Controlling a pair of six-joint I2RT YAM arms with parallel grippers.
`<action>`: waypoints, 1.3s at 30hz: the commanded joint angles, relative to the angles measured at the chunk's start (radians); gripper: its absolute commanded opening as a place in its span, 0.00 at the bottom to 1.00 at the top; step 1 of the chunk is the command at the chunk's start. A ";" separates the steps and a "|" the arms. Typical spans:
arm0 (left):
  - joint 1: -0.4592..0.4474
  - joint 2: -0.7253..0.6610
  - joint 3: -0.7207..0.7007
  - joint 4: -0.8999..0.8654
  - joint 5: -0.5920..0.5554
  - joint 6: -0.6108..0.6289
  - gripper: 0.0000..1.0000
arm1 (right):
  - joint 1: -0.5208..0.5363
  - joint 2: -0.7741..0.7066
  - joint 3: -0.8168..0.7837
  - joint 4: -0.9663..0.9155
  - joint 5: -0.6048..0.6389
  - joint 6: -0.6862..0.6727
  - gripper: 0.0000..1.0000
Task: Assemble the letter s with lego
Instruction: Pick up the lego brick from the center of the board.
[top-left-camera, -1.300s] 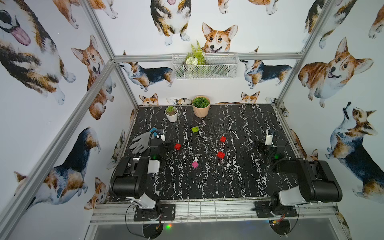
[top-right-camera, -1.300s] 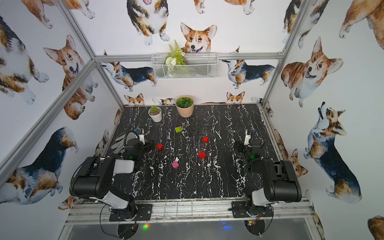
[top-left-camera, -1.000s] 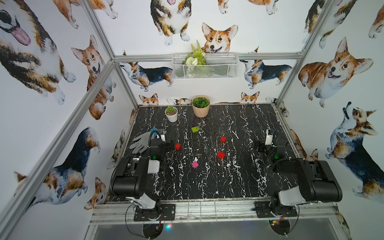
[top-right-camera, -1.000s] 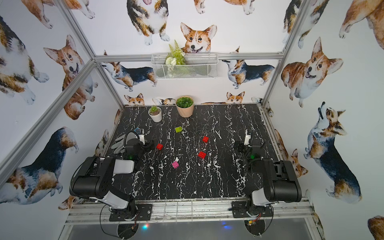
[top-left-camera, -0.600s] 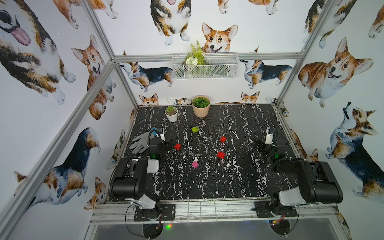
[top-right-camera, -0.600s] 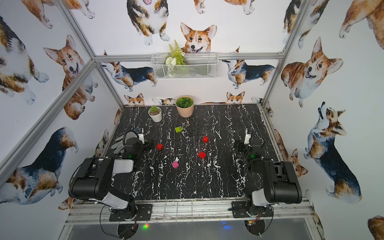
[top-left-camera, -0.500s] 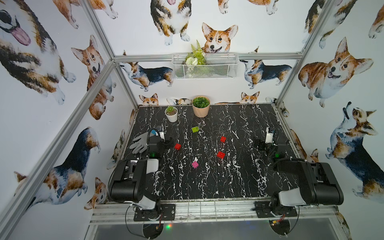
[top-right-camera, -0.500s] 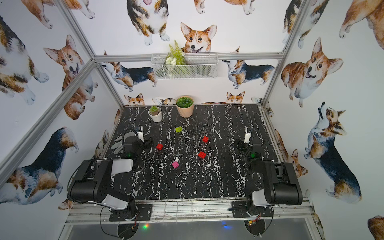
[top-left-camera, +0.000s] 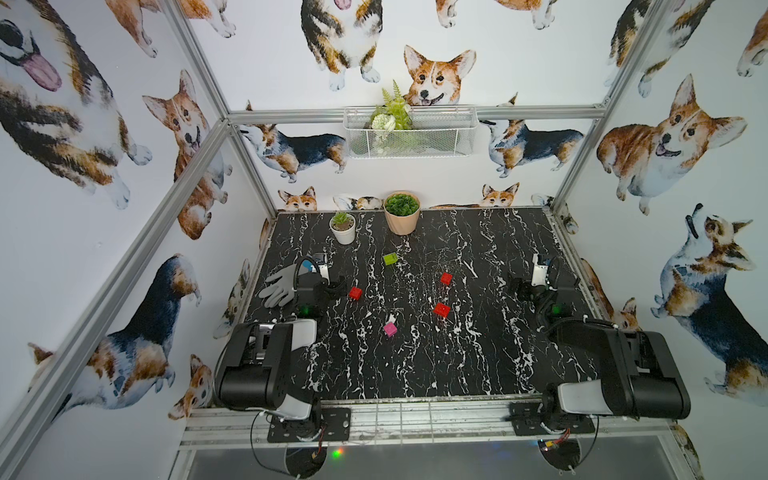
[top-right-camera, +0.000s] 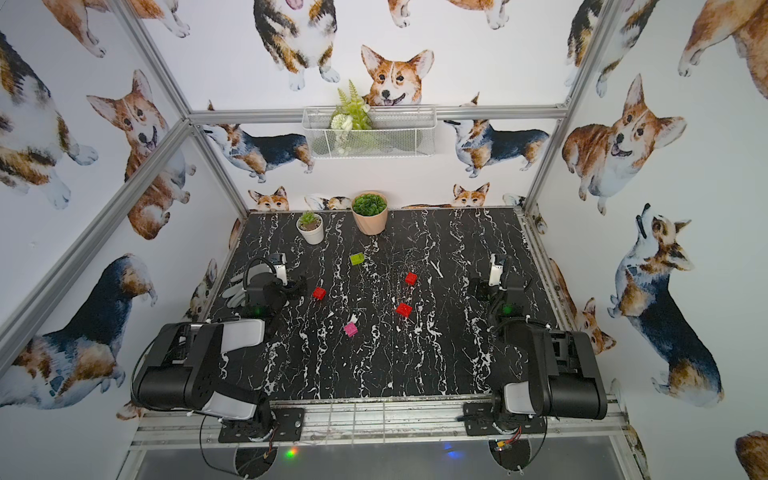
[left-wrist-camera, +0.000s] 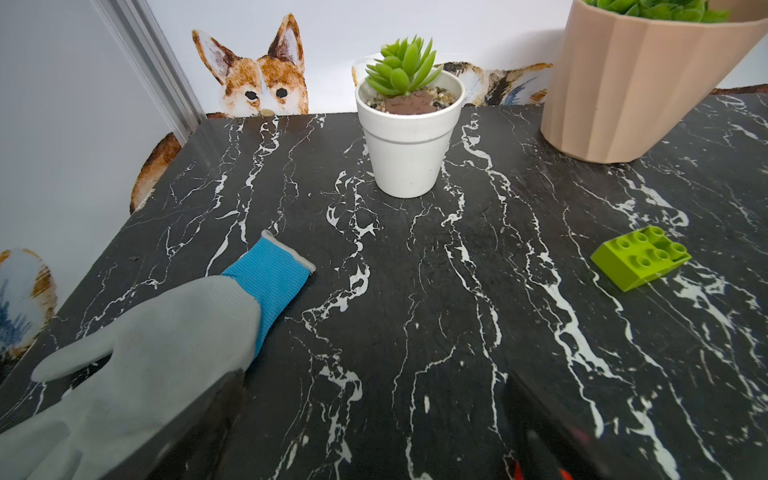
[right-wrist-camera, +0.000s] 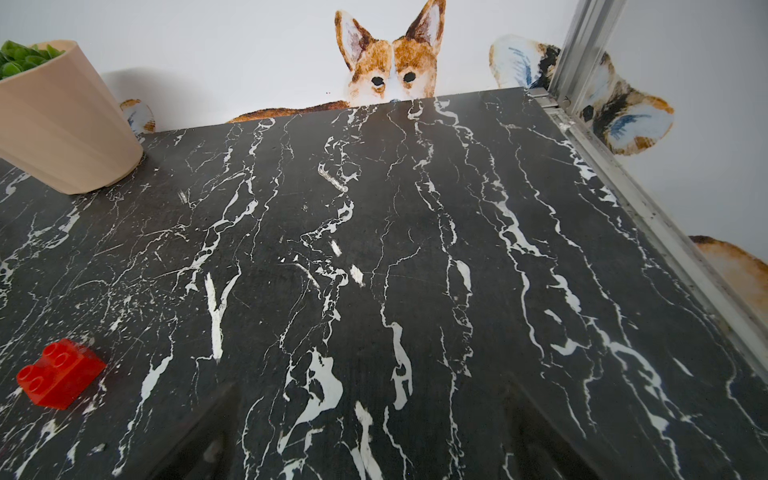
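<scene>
Left claw (top-left-camera: 337, 286), right claw (top-left-camera: 520, 290) crept slightly; small studded plastic lego (top-left-camera: 441, 309) unmoved. Both claws spread, empty. Scattered on black veined table (top-left-camera: 415, 365): three red bricks (top-left-camera: 355, 293), nearest just beside left claw; lime-green brick (top-left-camera: 390, 259); magenta-pink brick (top-left-camera: 390, 329). Likely light, rigid, slick; pinch flat side walls.

Apart on the black marble tabletop (top-right-camera: 415, 365) lay a lime green studded plastic brick (top-right-camera: 356, 259) farthest, three red bricks (top-right-camera: 319, 293) (top-right-camera: 411, 279) (top-right-camera: 404, 309), and a magenta brick (top-right-camera: 350, 329) nearest.

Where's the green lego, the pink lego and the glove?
green lego (left-wrist-camera: 642, 253): left wrist view, on its studded top.
pink lego (top-left-camera: 390, 329): in a top view, middle of its top.
glove (left-wrist-camera: 174, 328): left wrist view, on the gray palm.
</scene>
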 joint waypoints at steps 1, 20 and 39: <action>0.002 -0.003 -0.006 0.030 0.016 0.016 1.00 | -0.001 -0.006 -0.002 0.018 0.000 -0.006 1.00; 0.003 0.000 0.005 0.013 0.029 0.022 1.00 | -0.002 0.001 0.004 0.020 0.005 0.001 1.00; -0.001 -0.327 0.175 -0.590 0.128 -0.022 1.00 | 0.026 -0.314 0.127 -0.445 -0.247 -0.135 1.00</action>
